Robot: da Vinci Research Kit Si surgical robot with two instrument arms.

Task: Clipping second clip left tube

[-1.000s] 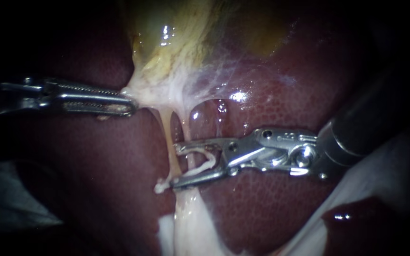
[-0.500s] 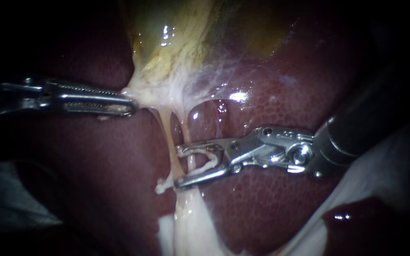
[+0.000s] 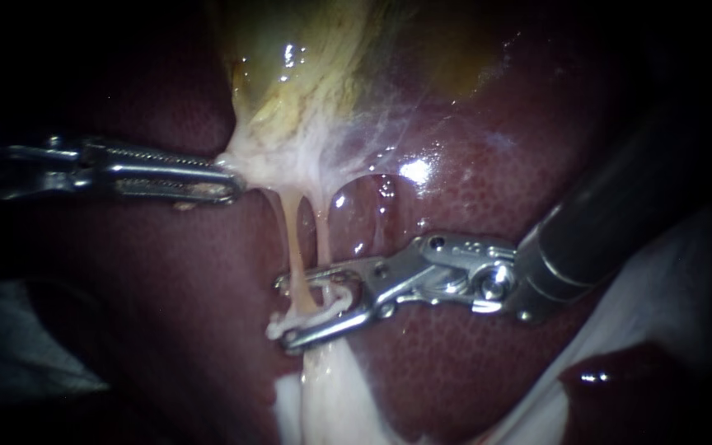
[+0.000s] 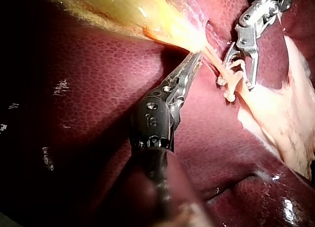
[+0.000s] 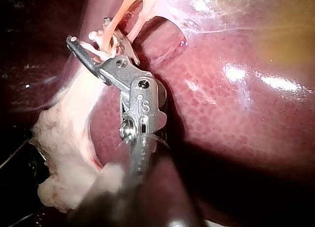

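Right instrument (image 3: 283, 313): the jaws are spread, and both are seated against a white clip (image 3: 331, 303) carried between them.
Left tube (image 3: 290, 235): it is strung from the gallbladder (image 3: 306, 74) down across the liver (image 3: 471, 354) and passes between the spread jaws, against the clip.
Right tube (image 3: 321, 235): it is seen just right of the left tube; whether it is inside the clip cannot be told.
Handling: the tube is judged thin, soft, wet and easily torn.
Hold: only the bare mid-length should be enclosed, squarely and without pulling.
Left instrument (image 3: 228, 180): the jaws are closed on pale tissue at the gallbladder's lower end, which is drawn leftward.
Writing: no brand or label is seen on the tissue.
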